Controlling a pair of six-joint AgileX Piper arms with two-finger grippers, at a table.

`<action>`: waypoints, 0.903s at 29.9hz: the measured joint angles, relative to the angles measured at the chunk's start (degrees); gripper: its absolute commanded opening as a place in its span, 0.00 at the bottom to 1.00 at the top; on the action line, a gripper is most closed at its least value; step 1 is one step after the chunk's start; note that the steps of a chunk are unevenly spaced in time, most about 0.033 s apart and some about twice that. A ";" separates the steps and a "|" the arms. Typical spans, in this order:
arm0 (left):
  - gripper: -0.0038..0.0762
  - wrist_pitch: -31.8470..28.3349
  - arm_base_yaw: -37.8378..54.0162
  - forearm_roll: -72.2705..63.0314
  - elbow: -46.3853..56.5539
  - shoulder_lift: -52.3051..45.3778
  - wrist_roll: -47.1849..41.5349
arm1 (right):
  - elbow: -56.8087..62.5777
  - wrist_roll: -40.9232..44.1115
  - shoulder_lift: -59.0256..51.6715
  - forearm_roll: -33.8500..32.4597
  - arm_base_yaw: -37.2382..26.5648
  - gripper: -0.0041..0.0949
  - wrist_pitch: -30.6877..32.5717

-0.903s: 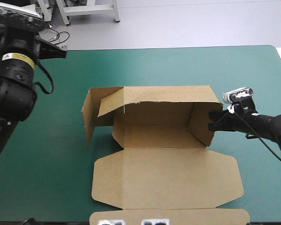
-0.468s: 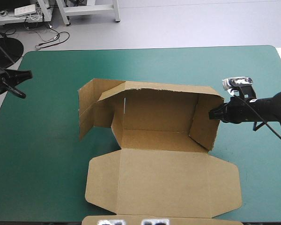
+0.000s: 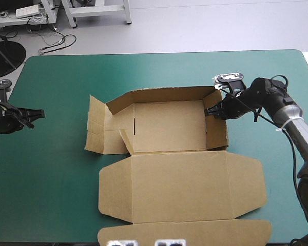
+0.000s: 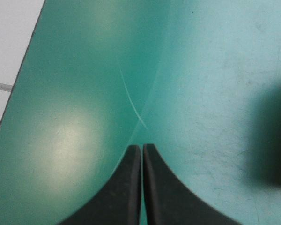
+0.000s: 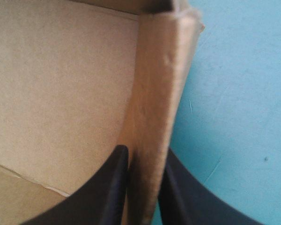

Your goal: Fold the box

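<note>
Running left to right, the box [image 3: 169, 128] spreads its lid [image 3: 180, 187] flat nearward

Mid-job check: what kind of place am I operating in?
Likely a robotics lab bench: a table with a teal-green cover, a cut brown cardboard box half-erected on it, and the black-fingered right gripper open around its wall.

No word, label, brand, number or sign can be read anywhere. The brown board of the box [image 3: 169, 128] is plain, and the teal-green table cover [image 3: 56, 169] carries no print.
</note>
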 measured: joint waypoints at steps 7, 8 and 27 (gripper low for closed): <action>0.04 -0.01 0.00 -1.86 0.42 0.00 2.82 | -6.48 0.77 2.03 -0.92 0.31 0.46 2.72; 0.04 -0.01 0.00 -1.86 0.42 0.00 2.95 | -7.70 1.02 1.97 -1.04 0.31 0.46 3.50; 0.04 -0.01 0.00 -2.92 0.42 0.00 4.50 | -21.56 9.31 -4.47 -10.40 0.31 0.46 20.07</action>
